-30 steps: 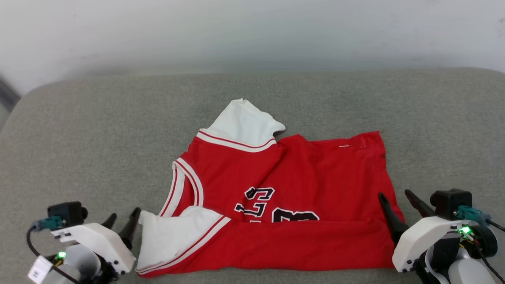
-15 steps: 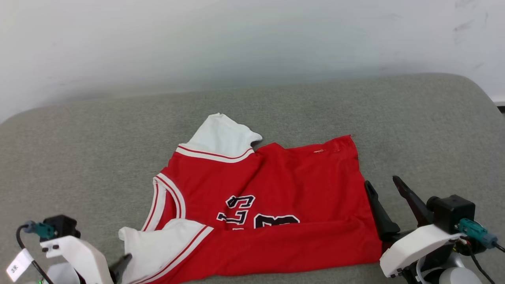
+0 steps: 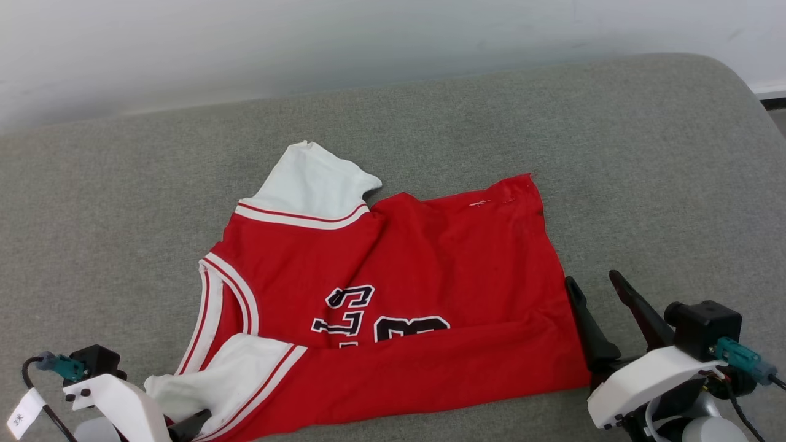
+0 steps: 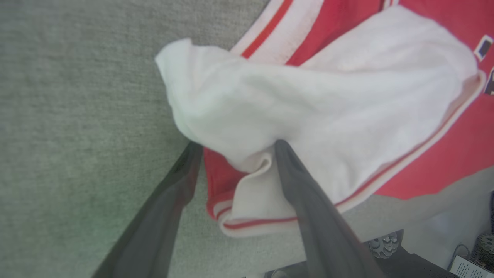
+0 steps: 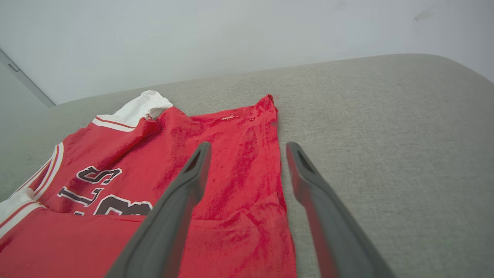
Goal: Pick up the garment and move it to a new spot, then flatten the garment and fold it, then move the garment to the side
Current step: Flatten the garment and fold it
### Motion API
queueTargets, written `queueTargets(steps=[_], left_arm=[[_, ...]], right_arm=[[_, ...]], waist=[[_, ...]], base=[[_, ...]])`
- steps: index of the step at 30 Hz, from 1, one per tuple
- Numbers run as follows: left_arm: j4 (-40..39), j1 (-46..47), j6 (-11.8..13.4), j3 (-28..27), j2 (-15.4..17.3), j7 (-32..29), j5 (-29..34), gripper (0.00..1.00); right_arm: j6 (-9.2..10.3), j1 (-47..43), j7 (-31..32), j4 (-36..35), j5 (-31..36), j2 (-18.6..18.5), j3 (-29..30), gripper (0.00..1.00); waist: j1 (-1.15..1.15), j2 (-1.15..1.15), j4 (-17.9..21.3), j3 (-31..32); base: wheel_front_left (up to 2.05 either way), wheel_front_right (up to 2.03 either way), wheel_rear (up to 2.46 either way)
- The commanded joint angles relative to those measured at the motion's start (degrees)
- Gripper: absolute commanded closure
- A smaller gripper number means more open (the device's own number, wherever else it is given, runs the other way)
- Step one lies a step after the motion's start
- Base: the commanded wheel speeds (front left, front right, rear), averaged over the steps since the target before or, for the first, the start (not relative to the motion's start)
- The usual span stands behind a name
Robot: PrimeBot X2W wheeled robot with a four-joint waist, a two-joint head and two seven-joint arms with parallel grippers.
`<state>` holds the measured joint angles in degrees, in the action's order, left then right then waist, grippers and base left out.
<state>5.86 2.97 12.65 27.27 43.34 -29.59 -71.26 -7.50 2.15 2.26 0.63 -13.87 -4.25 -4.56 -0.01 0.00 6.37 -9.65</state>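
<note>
Currently the garment [image 3: 430, 258], a red jersey with white sleeves and striped trim, lies spread on the grey cushion [image 3: 645, 153], roughly at its middle, with a pale wall [image 3: 307, 43] behind. Its near edge is folded over, so the fold cuts off the lower part of the black, white-outlined number and letters. The far sleeve [image 3: 310, 178] points toward the wall; the near sleeve [image 4: 328, 96] lies bunched at the jersey's front left corner.

The left tool [image 4: 238, 146] is spread wide at that corner. In the left wrist view one finger [image 4: 170, 200] is over bare cushion and the other crosses the white sleeve, whose rumpled edge sits between them, not pinched.

The right tool [image 3: 594, 280] stands open at the jersey's right edge. In its wrist view the inner finger [image 5: 185, 193] hangs over red cloth and the outer one over cushion. Whether either touches the fabric I cannot tell.
</note>
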Motion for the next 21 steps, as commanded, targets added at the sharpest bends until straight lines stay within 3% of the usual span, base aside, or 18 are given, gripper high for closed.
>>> queueTargets(steps=[1, 3, 7, 15, 21], left_arm=[[1.5, 0.0, -0.9, 2.0, -3.1, -0.3, -0.2, 1.0], [1.4, 0.2, -2.1, 2.1, -3.9, 1.3, 0.4, 1.0], [-0.4, -0.4, -1.2, 1.4, -2.1, 4.5, 3.3, 1.0], [-7.4, -1.5, 1.6, 0.1, -0.1, 9.9, 7.7, 1.0], [-11.4, -0.7, 2.9, -0.5, 0.6, 11.1, 9.1, 1.0]], right_arm=[[0.04, 0.5, 0.5, 0.3, 0.2, 0.2, 0.7, 0.0], [0.03, -0.3, 2.7, 0.9, -0.9, 0.0, 3.0, 0.0], [0.03, -1.5, 8.4, 1.9, -3.2, -1.2, 5.6, 0.0], [0.03, -4.0, 30.0, 4.1, -8.2, -5.1, 7.7, 0.0], [0.03, -0.1, 34.4, 5.6, -9.5, -5.8, 4.8, 0.0]], waist=[[0.01, 0.0, 0.1, -0.3], [0.01, 0.0, -0.4, 0.5], [0.01, 0.0, -1.3, 1.9], [0.01, 0.0, -3.5, 3.2], [0.01, 0.0, -4.7, 1.1]], base=[[0.0, 0.0, 0.0], [0.0, 0.0, 0.0], [0.0, 0.0, 0.0], [0.0, 0.0, 0.0], [0.0, 0.0, 0.0]])
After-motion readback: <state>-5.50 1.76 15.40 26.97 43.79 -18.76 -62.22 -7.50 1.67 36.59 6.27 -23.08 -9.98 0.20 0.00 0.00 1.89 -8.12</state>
